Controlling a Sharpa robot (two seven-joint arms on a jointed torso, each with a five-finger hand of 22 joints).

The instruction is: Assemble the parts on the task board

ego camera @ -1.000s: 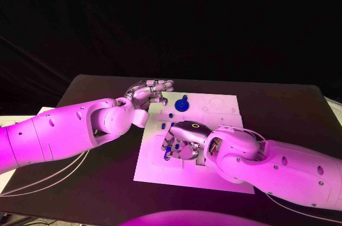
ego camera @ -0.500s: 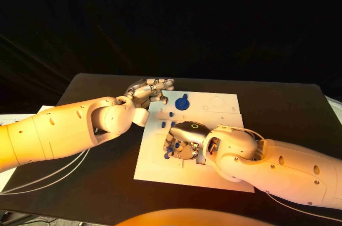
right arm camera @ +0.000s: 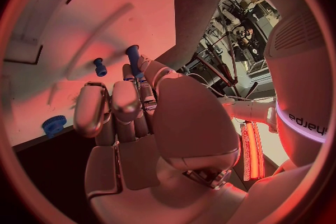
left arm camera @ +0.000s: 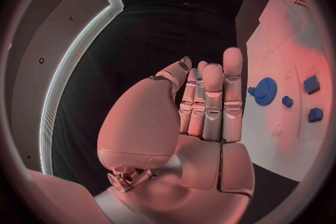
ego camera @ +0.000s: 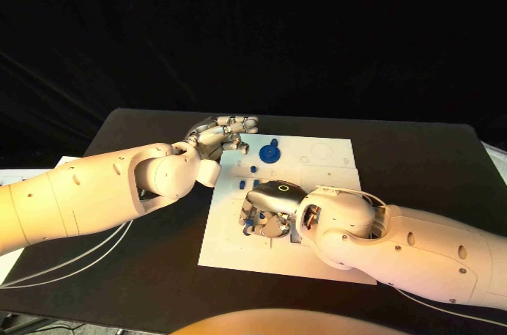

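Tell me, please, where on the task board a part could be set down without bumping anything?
The task board is bare along its near edge, below the right hand, and at its far right corner past the blue gear. The middle is crowded: small blue parts lie by the right hand, and the left hand hangs over the far left corner.
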